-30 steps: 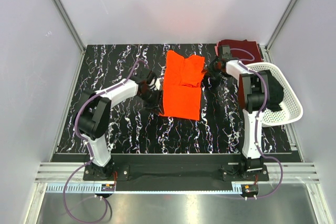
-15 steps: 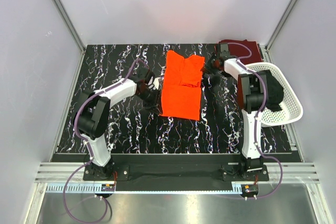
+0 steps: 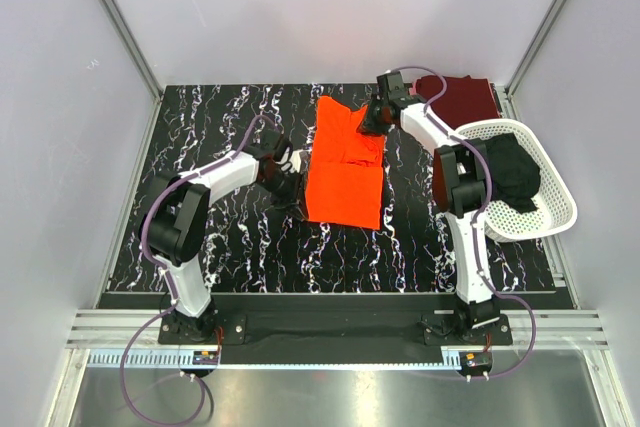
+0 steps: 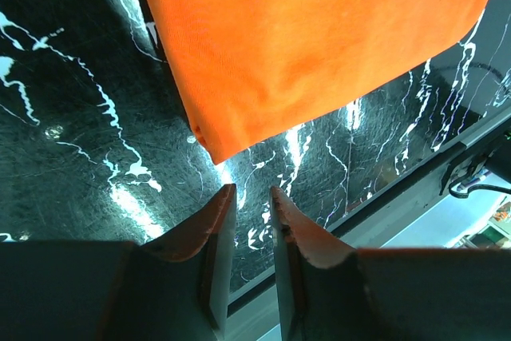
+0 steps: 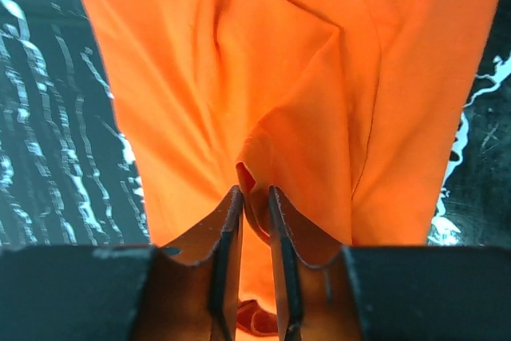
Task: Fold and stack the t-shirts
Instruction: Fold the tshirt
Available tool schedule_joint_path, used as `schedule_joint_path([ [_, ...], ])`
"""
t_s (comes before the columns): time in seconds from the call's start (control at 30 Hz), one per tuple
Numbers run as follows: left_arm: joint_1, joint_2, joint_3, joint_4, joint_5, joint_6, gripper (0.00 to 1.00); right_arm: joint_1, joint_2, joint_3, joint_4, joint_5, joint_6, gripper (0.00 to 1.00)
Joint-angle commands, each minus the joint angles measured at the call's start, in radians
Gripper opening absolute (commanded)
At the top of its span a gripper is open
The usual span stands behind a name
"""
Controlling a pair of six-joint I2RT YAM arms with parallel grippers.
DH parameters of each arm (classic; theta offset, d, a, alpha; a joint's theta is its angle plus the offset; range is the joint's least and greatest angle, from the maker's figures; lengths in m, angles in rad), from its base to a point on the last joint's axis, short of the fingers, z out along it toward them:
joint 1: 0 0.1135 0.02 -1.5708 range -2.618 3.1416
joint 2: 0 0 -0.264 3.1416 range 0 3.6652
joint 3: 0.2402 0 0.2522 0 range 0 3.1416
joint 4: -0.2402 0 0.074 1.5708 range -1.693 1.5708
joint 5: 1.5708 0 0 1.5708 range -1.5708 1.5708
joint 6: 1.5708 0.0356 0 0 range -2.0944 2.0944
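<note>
Partly folded orange t-shirt (image 3: 345, 172) in the middle of the table (image 3: 220, 127), flat on the black marbled top. Long axis near to far, leaning a little to the right toward the far end. Straight narrow edge at the near end; wider far end with a flap of cloth doubled over and creased on its right half.

At that far right part, right gripper (image 5: 254, 191), fingers (image 5: 227, 229) clenched on a raised fold of the orange cloth, a ridge of it pinched between them in the right wrist view. From above, right arm stretched out far and to the left over the shirt's far corner.

At the shirt's left edge, toward the near end, left gripper (image 4: 251, 189), low over the table just beside a rounded orange corner. Fingers (image 4: 215, 229) nearly closed, a slim gap between them, only bare table seen through it, no cloth held.

Well apart, at the far right corner, dark maroon t-shirt (image 3: 468, 97), flat on the table. Near of it, at the right edge, white perforated basket (image 3: 560, 212) with a bunched black t-shirt (image 3: 512, 169) inside
</note>
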Motion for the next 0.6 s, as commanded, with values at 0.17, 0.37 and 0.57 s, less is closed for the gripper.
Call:
schedule_joint_path([
  [0.17, 0.007, -0.049, -0.029, 0.033, 0.040, -0.006, 0.27, 0.001, 0.048, 0.049, -0.120, -0.046, -0.063, 0.36],
  [0.37, 0.008, -0.052, -0.028, 0.037, 0.037, -0.012, 0.27, 0.016, -0.067, -0.093, -0.085, -0.057, -0.106, 0.43],
  [0.57, 0.008, -0.055, -0.031, 0.042, 0.037, -0.023, 0.27, 0.015, -0.129, -0.126, -0.124, -0.048, -0.154, 0.50],
])
